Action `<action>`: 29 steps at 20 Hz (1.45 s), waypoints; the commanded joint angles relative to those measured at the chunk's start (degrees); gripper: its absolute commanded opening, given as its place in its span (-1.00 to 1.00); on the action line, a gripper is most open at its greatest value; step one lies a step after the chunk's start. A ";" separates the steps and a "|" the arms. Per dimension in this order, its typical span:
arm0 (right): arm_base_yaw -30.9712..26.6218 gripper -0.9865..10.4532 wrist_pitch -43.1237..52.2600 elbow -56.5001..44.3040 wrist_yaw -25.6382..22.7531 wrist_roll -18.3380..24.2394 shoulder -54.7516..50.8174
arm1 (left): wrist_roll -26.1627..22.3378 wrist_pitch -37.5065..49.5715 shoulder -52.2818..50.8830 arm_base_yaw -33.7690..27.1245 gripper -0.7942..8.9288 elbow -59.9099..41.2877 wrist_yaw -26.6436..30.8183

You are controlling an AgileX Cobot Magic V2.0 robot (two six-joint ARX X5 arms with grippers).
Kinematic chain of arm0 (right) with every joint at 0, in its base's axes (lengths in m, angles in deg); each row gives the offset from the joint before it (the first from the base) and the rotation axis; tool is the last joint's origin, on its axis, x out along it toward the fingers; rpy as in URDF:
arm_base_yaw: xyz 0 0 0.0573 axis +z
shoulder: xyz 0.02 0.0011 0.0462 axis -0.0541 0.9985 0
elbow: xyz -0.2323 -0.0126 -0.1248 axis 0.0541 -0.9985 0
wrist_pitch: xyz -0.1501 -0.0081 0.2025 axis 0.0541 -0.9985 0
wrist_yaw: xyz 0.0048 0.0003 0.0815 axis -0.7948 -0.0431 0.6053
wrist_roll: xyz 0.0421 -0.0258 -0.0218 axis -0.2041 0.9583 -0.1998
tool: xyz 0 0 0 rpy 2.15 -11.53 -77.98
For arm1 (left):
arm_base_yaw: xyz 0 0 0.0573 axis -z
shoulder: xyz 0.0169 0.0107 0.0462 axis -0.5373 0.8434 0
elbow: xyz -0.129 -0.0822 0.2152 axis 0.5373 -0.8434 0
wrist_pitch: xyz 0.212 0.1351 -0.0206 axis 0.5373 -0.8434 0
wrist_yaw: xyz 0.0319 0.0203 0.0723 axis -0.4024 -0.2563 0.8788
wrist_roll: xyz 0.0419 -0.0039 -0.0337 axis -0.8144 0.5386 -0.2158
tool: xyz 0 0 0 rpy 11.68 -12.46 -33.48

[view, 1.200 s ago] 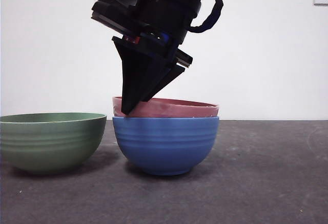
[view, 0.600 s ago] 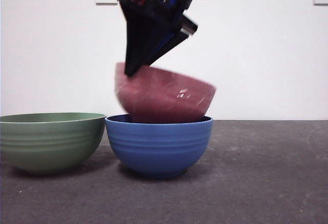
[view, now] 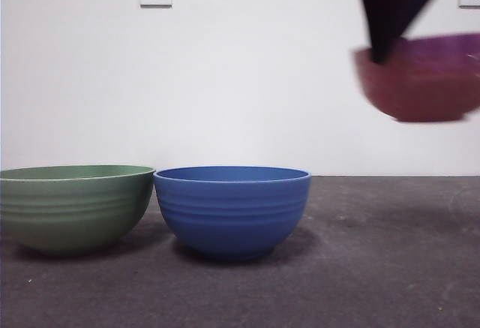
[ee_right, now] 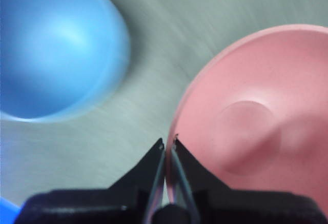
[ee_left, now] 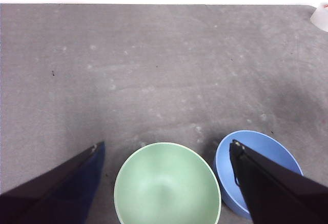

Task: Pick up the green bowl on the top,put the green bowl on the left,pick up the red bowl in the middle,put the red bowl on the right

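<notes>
Red bowl hangs high at the right of the front view, blurred, well clear of the desk, with the right tool coming down onto its left rim. It looks roughly upright, mouth upward, perhaps slightly tipped; being round, it has no long axis to speak of. The green bowl sits on the desk at the left, mouth up, its rim touching or just beside the blue bowl in the middle. So the first half of the task looks finished; the red bowl is lifted but not yet set down on the right.

From the left wrist, the left tool has its jaws wide apart and holds nothing, hovering above the green bowl, with the blue bowl just beside it on the desk.

From the right wrist, the right tool has its jaws pressed together on the rim of the red bowl, whose open inside faces the camera. The blue bowl lies apart from it, below, blurred.
</notes>
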 commanded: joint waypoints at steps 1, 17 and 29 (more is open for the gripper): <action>-2.14 -0.85 3.37 -5.33 0.11 -2.40 0.39 | 0.20 0.72 -0.11 -0.02 0.00 -0.04 0.11; -3.63 -0.78 27.32 -16.35 12.37 -2.25 9.60 | 0.22 1.46 -0.02 -0.02 0.00 -0.04 0.35; -5.07 -0.78 34.49 -16.37 11.58 1.29 -17.05 | -3.78 4.55 0.09 -0.02 -0.60 -0.04 1.66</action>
